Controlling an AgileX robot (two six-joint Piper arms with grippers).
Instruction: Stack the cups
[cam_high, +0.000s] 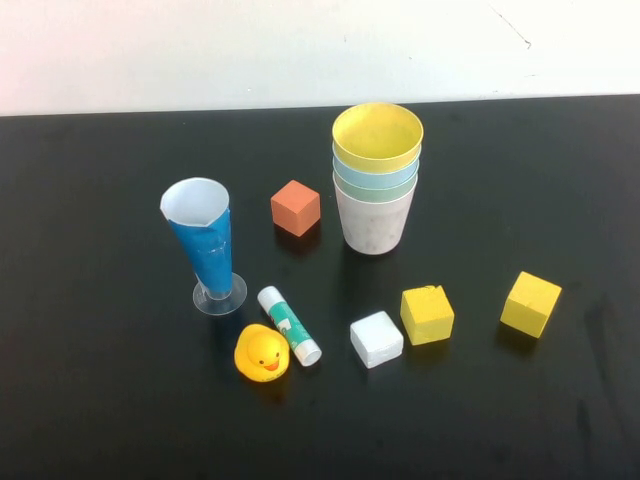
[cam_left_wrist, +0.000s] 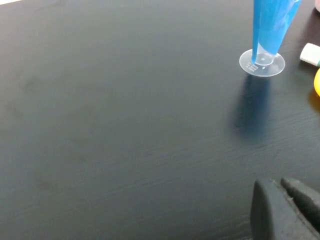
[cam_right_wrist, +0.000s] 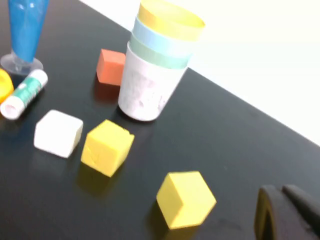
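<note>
The four cups stand nested in one upright stack at the table's middle back: the pale pink cup (cam_high: 373, 225) at the bottom, then the green cup (cam_high: 374, 191), the light blue cup (cam_high: 376, 175) and the yellow cup (cam_high: 377, 135) on top. The stack also shows in the right wrist view (cam_right_wrist: 145, 90). Neither arm shows in the high view. My left gripper (cam_left_wrist: 275, 183) is shut and empty, high over bare table well short of the blue glass. My right gripper (cam_right_wrist: 279, 189) is shut and empty, near a yellow cube and well away from the stack.
A tall blue conical glass (cam_high: 205, 245) stands left of the stack. An orange cube (cam_high: 295, 208), a glue stick (cam_high: 289, 325), a rubber duck (cam_high: 262, 353), a white cube (cam_high: 376, 339) and two yellow cubes (cam_high: 427, 314) (cam_high: 530, 303) lie on the black table (cam_high: 100, 400).
</note>
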